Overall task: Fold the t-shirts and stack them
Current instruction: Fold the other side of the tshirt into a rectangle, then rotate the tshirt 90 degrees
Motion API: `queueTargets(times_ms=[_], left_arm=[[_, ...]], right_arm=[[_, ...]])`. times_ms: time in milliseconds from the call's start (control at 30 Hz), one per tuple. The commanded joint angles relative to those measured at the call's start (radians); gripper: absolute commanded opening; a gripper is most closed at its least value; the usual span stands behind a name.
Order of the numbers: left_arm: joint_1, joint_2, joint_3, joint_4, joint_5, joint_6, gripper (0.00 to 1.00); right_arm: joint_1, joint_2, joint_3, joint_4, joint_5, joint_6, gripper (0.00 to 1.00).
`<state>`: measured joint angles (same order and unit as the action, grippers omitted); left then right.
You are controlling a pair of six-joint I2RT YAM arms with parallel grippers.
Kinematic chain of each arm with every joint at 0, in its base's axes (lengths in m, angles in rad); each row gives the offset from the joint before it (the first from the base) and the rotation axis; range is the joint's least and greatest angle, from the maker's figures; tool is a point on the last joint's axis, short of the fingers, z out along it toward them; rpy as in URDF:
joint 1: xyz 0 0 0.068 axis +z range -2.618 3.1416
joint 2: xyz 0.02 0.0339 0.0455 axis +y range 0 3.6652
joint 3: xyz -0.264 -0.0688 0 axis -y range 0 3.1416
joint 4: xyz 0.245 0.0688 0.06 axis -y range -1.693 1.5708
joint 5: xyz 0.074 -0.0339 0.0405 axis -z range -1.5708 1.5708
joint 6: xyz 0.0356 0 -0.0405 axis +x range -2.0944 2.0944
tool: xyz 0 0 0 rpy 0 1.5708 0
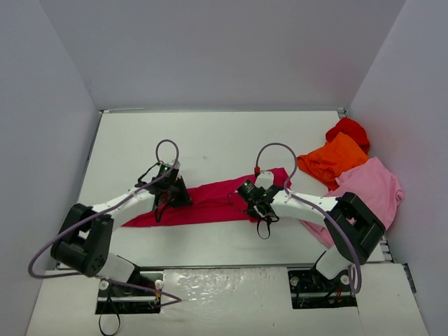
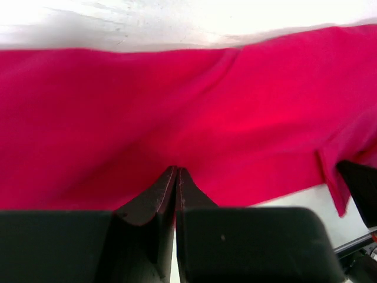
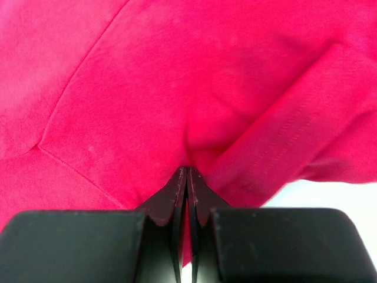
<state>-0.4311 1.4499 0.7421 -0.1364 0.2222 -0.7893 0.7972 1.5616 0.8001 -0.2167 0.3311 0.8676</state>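
With left fingers (image 2: 150, 203) shut and empty over the crimson t-shirt and right fingers (image 3: 168, 203) pinched shut on it, lift both ends together and fold flat.

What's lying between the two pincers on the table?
The crimson shirt lies there, a long strip running from the left pincer to the right pincer. The top view shows it.

Left arm (image 1: 119, 203): stretches from lower left of frame toward centre | left end effector (image 2: 177, 171): pointing down, fingers pressed together, empty over crimson t-shirt (image 1: 210, 199) | right arm (image 1: 308, 204): stretches from lower right toward centre | right end effector (image 3: 187, 171): fingers pressed together, pinching same t-shirt
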Motion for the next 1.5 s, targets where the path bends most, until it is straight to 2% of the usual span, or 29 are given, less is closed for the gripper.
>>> queueTargets(times_ms=[0, 133, 267, 533, 800, 1200, 1333, 1467], left_arm=[[-0.007, -0.319, 0.066, -0.127, -0.139, 0.022, 0.00], [-0.009, -0.451, 0.094, -0.255, -0.197, 0.026, 0.00], [-0.008, -0.453, 0.085, -0.323, -0.191, 0.024, 0.00], [-0.008, -0.393, -0.046, -0.214, -0.099, -0.042, 0.00], [-0.008, -0.322, -0.043, -0.221, -0.037, -0.045, 0.00], [-0.008, -0.364, -0.060, -0.261, -0.043, -0.050, 0.00], [-0.008, -0.439, -0.050, -0.294, -0.116, -0.050, 0.00], [-0.006, -0.482, 0.051, -0.387, -0.337, 0.044, 0.00]], right_arm=[[-0.019, -0.098, 0.048, -0.048, 0.148, 0.040, 0.02], [-0.086, -0.096, 0.060, -0.053, 0.157, -0.012, 0.01], [-0.116, -0.029, 0.067, -0.049, 0.117, -0.034, 0.00], [-0.118, 0.000, 0.050, -0.003, 0.058, -0.042, 0.00], [-0.134, 0.063, 0.034, 0.055, -0.019, -0.066, 0.00], [-0.154, 0.190, 0.100, 0.105, -0.055, -0.118, 0.00], [-0.161, 0.216, 0.105, 0.105, -0.044, -0.136, 0.00], [-0.189, 0.221, 0.091, 0.105, -0.028, -0.144, 0.00]])
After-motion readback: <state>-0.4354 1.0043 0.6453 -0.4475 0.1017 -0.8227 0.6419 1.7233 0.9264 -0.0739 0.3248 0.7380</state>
